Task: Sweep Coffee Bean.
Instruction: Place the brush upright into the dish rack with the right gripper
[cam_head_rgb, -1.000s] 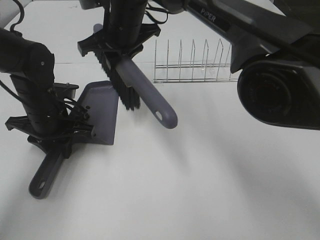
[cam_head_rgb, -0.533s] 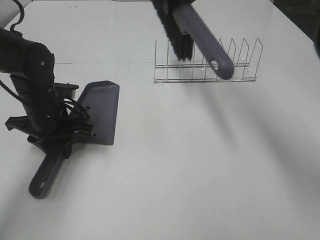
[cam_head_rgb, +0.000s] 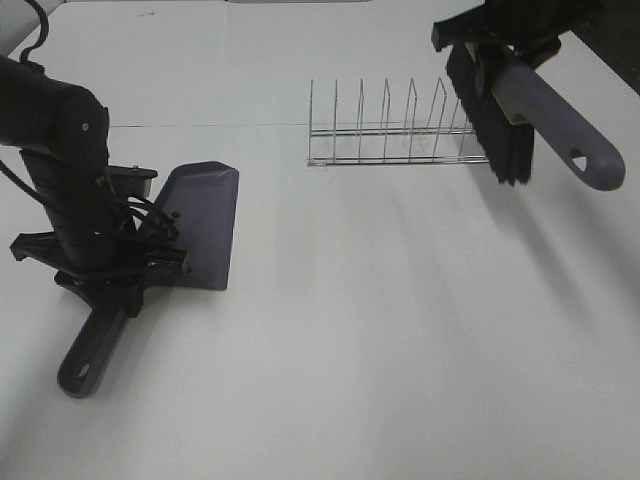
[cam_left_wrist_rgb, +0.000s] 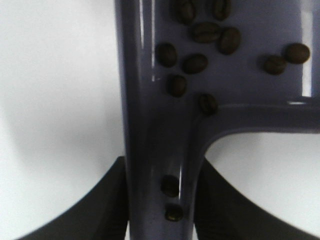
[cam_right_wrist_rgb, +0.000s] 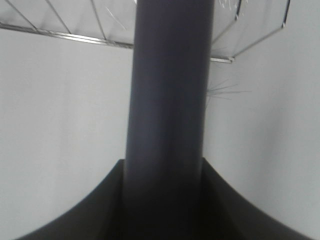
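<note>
A grey dustpan (cam_head_rgb: 203, 225) rests on the white table at the left. My left gripper (cam_head_rgb: 105, 262) is shut on its handle (cam_head_rgb: 92, 350). In the left wrist view several coffee beans (cam_left_wrist_rgb: 195, 63) lie inside the dustpan (cam_left_wrist_rgb: 150, 125), and two sit in the handle channel (cam_left_wrist_rgb: 170, 186). My right gripper (cam_head_rgb: 510, 40) is shut on a grey brush (cam_head_rgb: 545, 110) with black bristles (cam_head_rgb: 495, 125), held in the air at the upper right, in front of the wire rack. The brush handle (cam_right_wrist_rgb: 167, 110) fills the right wrist view. No beans show on the table.
A wire dish rack (cam_head_rgb: 395, 135) stands at the back middle of the white table (cam_head_rgb: 380, 330); it also shows in the right wrist view (cam_right_wrist_rgb: 60, 32).
My right arm has swung the brush from beside the dustpan up and across to the far right, past the rack. The left arm and dustpan have not moved.
</note>
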